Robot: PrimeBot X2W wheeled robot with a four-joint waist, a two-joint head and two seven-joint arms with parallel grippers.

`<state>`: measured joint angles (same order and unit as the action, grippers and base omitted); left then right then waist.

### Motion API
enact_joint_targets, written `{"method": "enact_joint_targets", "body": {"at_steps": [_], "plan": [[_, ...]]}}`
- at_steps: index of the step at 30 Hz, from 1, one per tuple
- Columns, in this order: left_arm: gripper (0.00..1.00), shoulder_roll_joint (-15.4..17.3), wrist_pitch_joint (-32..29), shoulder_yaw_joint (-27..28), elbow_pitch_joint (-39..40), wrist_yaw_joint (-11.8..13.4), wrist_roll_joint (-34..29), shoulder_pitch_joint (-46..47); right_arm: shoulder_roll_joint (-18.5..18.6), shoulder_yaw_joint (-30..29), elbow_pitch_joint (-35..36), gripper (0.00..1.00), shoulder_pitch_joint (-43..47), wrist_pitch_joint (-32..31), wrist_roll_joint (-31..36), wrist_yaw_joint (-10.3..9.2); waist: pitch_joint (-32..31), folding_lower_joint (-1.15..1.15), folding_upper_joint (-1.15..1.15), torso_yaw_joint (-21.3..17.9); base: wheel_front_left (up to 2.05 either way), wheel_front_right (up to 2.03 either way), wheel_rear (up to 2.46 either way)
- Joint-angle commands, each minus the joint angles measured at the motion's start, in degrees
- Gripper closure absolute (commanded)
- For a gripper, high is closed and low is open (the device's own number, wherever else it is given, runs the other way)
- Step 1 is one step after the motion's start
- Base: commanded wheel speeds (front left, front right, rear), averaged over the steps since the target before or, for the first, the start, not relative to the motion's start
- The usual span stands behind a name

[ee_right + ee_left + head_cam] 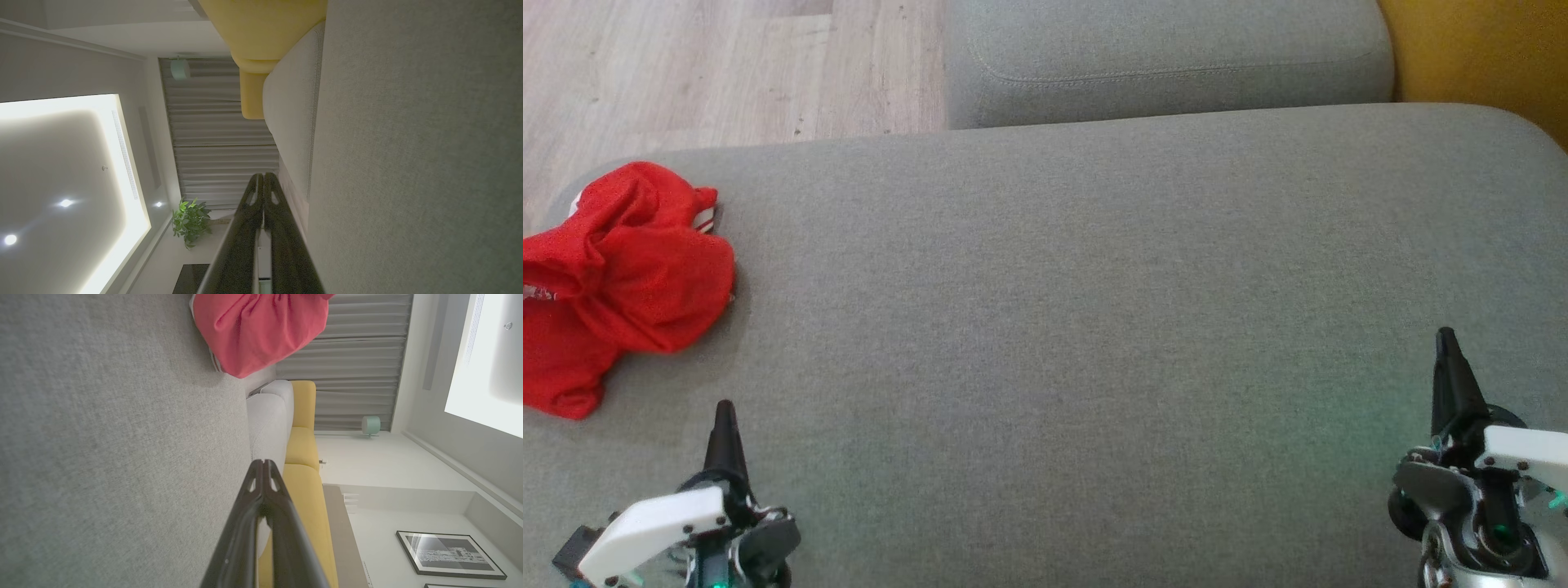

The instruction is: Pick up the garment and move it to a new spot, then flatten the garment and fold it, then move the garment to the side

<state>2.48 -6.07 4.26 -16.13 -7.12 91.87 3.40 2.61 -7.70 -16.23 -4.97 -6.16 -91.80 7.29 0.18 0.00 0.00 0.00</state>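
L fingers (724,412), lower left of frame, pressed together & empty, nearer than R fingers (1446,343) (lower right, also pressed together, empty) to crumpled red garment (621,278) at far-left edge of grey sofa cushion (1094,286), near but apart, up-left of L tips, long axis approx up-down.

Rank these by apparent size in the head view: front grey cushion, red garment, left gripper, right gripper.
1. front grey cushion
2. red garment
3. left gripper and right gripper: alike, both cut by the frame edge, so unranked.
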Motion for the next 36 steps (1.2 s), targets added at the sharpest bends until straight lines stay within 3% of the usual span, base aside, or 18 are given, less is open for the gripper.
{"method": "enact_joint_targets", "body": {"at_steps": [1,35,36], "plan": [[1.0,0.4,-0.4,2.2,2.1,-0.4,0.3,2.8,0.3,1.2,2.2,1.0,-1.2,-0.3,-0.4,0.2,0.0,0.0,0.0,0.0,0.0,0.0,0.0],[1.0,0.4,-0.4,2.2,2.1,-0.4,0.3,2.8,0.3,1.2,2.2,1.0,-1.2,-0.3,-0.4,0.2,0.0,0.0,0.0,0.0,0.0,0.0,0.0],[0.0,0.0,0.0,0.0,0.0,0.0,0.0,0.0,0.0,0.0,-0.1,0.0,0.0,0.0,0.0,0.0,0.0,0.0,0.0,0.0,0.0,0.0,0.0]]}}
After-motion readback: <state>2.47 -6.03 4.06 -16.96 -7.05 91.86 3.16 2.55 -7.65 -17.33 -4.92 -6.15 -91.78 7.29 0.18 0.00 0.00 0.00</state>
